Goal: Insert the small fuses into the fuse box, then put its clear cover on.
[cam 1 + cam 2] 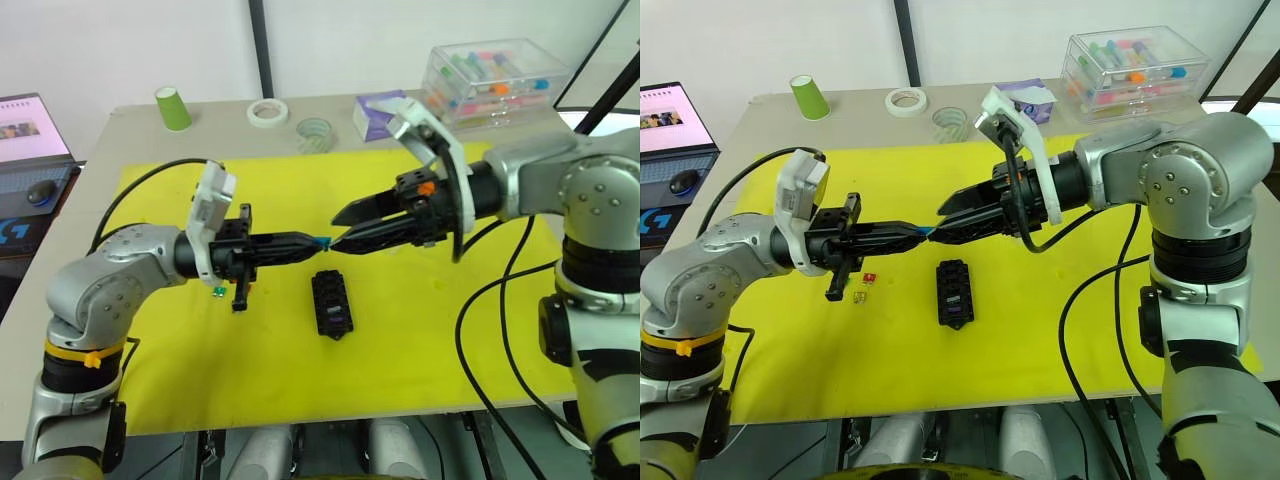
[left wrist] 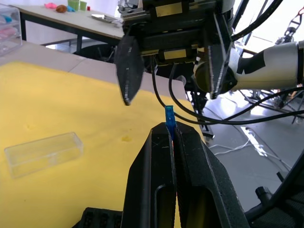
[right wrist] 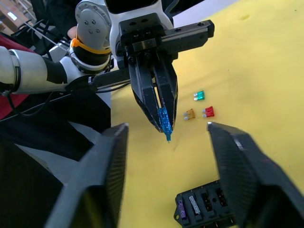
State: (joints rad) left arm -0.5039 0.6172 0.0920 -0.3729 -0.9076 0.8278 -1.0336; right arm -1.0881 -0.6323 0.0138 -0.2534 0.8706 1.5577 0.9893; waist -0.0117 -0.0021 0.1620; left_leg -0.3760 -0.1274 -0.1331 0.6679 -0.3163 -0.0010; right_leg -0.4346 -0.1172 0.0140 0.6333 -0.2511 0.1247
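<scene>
My bench carries a yellow mat across its grey tabletop. Behind the mat I see a green paper cup, a white tape roll, a clear tape roll and a small purple box. At my far right stands a clear case of coloured tubes. A laptop sits left.

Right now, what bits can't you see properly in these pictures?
- Fuse box: the slots are too small in the eye views; the picture edge cuts it off in the right wrist view.
- Teal fuse: the left gripper fingers hide most of it.
- Loose fuses on the mat: the left arm hides some in the left eye view.
- Clear cover: the right arm blocks it in the eye views.
</scene>
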